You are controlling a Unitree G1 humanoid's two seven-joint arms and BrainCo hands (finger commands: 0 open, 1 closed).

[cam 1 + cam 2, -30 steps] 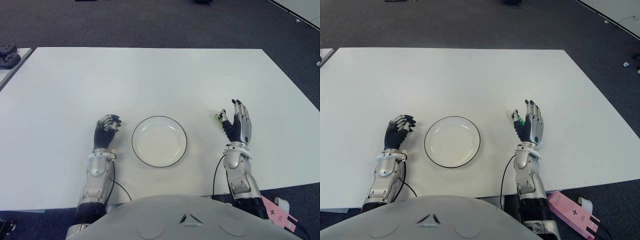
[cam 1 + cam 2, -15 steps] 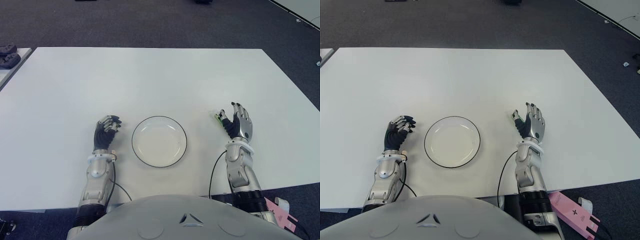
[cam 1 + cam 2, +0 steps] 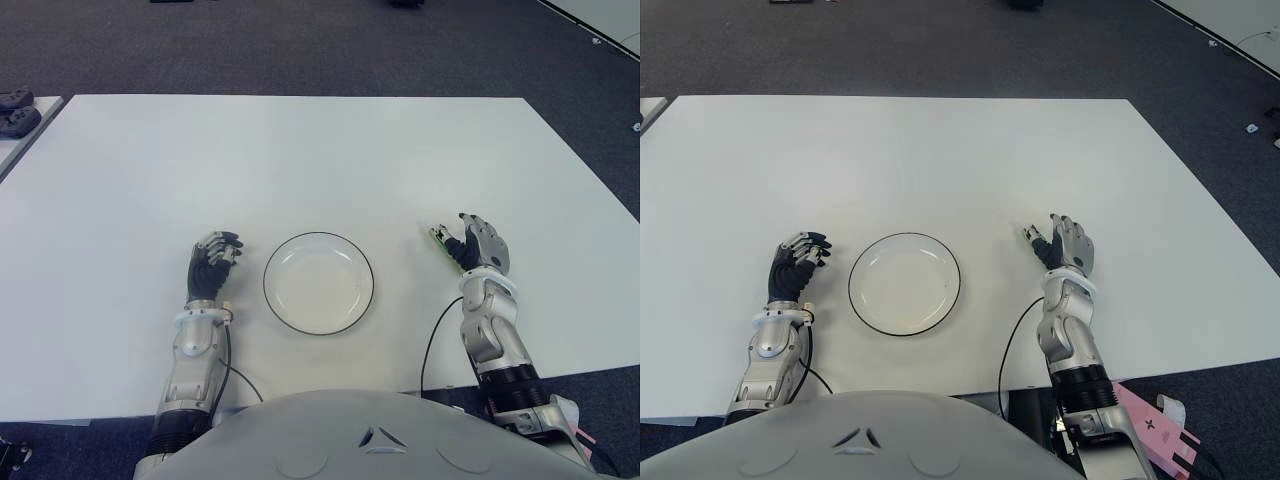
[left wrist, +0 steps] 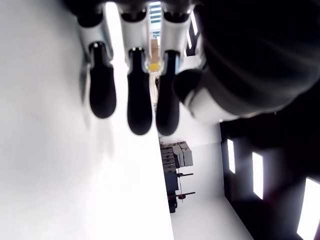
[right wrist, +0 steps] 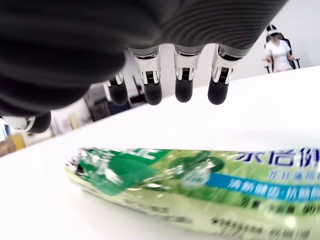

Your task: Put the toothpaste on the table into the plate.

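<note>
A green and white toothpaste tube point(image 5: 200, 185) lies flat on the white table point(image 3: 330, 160), right of the plate; in the eye views only its end point(image 3: 439, 239) shows beside my right hand. My right hand point(image 3: 478, 243) hovers over the tube with its fingers point(image 5: 183, 82) spread and off it, holding nothing. The white plate with a black rim point(image 3: 318, 283) sits near the table's front edge, with nothing in it. My left hand point(image 3: 213, 262) shows just left of the plate, fingers curled and holding nothing.
A second table's corner with dark objects point(image 3: 15, 110) shows at the far left. A pink item point(image 3: 1150, 430) lies on the floor below the table's front right edge. A seated person point(image 5: 279, 47) is far behind. Dark carpet surrounds the table.
My right hand has turned somewhat and lowered over the toothpaste, and its forearm has swung out to the right. The left hand, plate and tube have stayed put.
</note>
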